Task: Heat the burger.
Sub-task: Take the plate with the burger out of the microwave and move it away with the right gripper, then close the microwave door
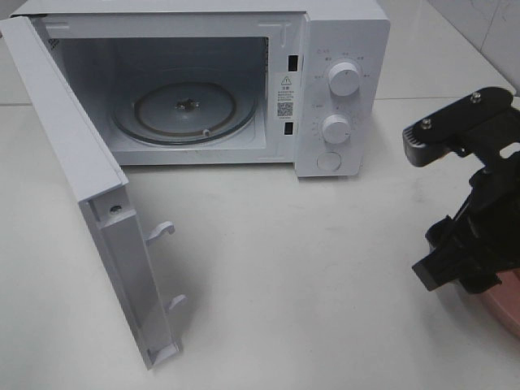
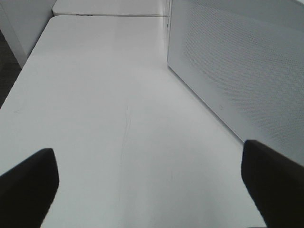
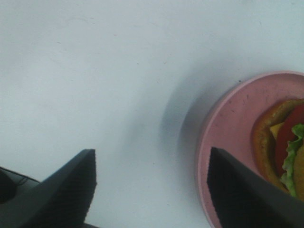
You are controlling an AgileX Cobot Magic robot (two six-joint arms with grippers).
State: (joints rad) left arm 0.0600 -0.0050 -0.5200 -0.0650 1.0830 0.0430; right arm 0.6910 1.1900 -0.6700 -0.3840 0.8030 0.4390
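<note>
Microwave (image 1: 203, 89) door's hanging wide open, waiting for the burger (image 3: 285, 152), which is sitting on the pink plate (image 3: 228, 137). Right gripper (image 3: 152, 190) is hovering spread beside the plate rim, grasping nothing; left gripper (image 2: 147, 190) is gaping over bare tabletop (image 2: 118, 95).

White microwave (image 1: 244, 81) sits at the far side of the white table (image 1: 309, 276), its door (image 1: 89, 203) swung wide open to the left. Inside, the glass turntable (image 1: 185, 111) lies flat on the cavity floor. Two round dials (image 1: 344, 79) are stacked on the right-hand control panel, with a round button (image 1: 328, 160) below them. At the near right edge, a pink plate (image 3: 232, 128) rests on the table.
</note>
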